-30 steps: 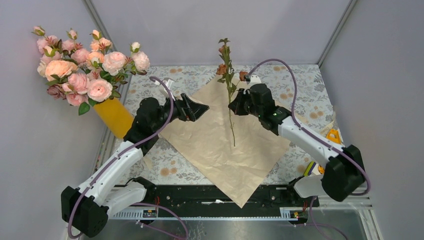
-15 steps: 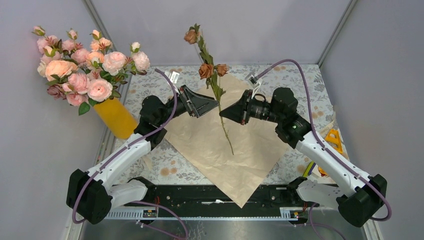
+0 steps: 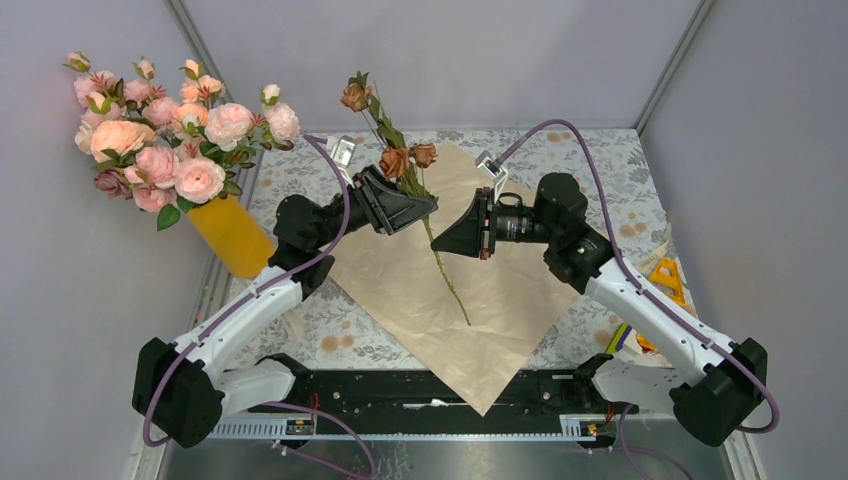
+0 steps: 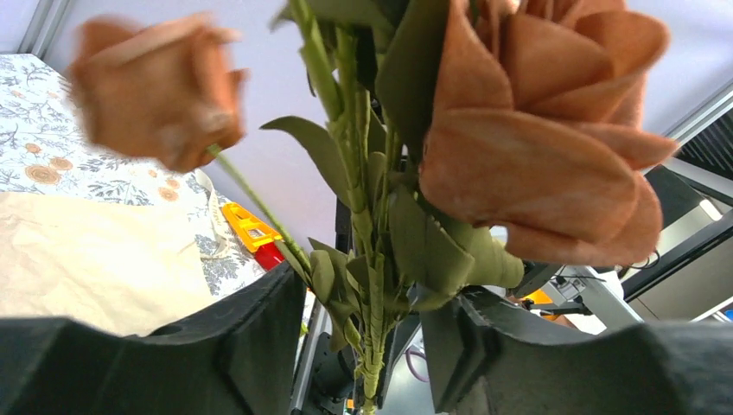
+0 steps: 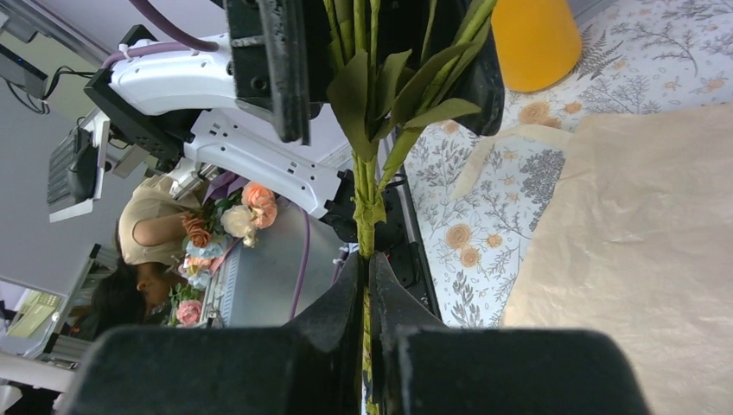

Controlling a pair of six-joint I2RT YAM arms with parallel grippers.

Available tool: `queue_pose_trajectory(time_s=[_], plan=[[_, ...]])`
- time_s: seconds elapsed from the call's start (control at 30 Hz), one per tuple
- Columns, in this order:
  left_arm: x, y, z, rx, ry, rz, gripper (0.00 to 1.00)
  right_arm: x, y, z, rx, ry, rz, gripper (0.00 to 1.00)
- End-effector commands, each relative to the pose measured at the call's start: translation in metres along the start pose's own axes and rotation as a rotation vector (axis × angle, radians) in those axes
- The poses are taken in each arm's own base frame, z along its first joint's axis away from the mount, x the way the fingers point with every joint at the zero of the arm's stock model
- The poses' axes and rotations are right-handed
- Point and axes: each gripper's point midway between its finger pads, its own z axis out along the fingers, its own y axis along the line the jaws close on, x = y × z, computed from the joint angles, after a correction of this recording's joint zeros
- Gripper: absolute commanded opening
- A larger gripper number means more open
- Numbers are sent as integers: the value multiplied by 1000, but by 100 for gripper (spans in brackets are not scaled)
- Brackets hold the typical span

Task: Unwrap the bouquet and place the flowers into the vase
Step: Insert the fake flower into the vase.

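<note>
The flowers, small brownish-pink roses on one thin green stem, hang tilted in the air over the middle of the table. My right gripper is shut on the stem below the leaves. My left gripper reaches in from the left, higher up the stem. Its jaws stand either side of the leafy stem with gaps, brushing leaves only. The bouquet's peach paper lies spread flat on the table. The yellow-orange vase stands at the far left.
A big bunch of pale pink and peach roses fills the vase's mouth. An orange and yellow tool lies at the table's right edge. Grey walls close in the back and both sides. A floral cloth covers the table.
My right gripper has carried the flowers left and tilted them towards the left gripper. The left gripper's jaws have come in around the stem from wide open.
</note>
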Motion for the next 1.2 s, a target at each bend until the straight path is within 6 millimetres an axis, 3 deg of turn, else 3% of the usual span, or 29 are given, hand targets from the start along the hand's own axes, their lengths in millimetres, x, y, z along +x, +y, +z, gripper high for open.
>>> queue_pose_trajectory(time_s=[0.0,0.27,0.53,0.67,0.9,1.17], plan=[[-17,-27,1,77,-42,94,48,-16,27,1,-95,-11,-60,0],[-21,-24,-5,12,-61,151,31,-13,24,1,-86,-3,-56,0],[-22,-18,-8,-62,-32,228,0,-13,17,2,-56,-9,-52,0],[-24,-13,-9,-116,16,297,0,-13,10,1,-11,-20,-57,1],[-31,4,-36,-327,129,508,0,-17,-8,-9,128,-84,-94,53],[-90,13,-103,-664,194,867,0,-14,-34,-22,291,-114,-128,68]])
